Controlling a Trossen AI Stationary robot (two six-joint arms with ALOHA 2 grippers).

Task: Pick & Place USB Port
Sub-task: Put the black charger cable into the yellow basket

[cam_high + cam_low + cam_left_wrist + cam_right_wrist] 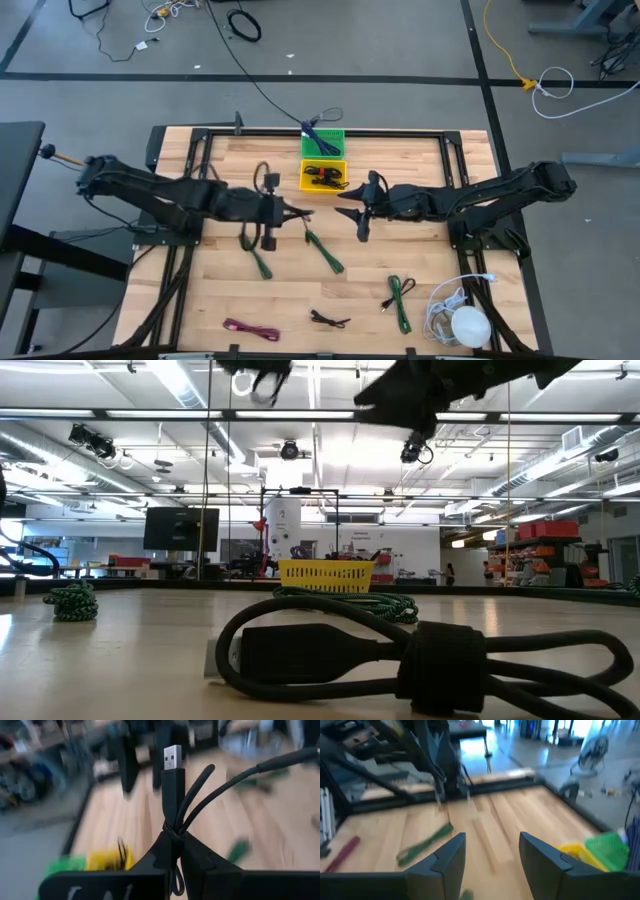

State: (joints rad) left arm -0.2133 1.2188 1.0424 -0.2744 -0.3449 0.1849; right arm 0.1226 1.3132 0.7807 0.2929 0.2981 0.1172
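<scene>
1. We count two baskets, a green plastic basket [323, 142] and a yellow plastic basket [323, 176], plus several bundled cables.
2. Our left gripper [172, 851], raised mid-table, pinches a black tied USB cable [173, 775], silver plug upward.
3. Our right gripper [490, 852] hovers spread, empty.

The high view looks down at a slant on the whole desk [330, 300]. The low view sits at desk-top level, close behind a black cable [420, 655], facing the room. The 2 wrist views look forward along their arms; all 4 views share the yellow basket [323, 176].
</scene>
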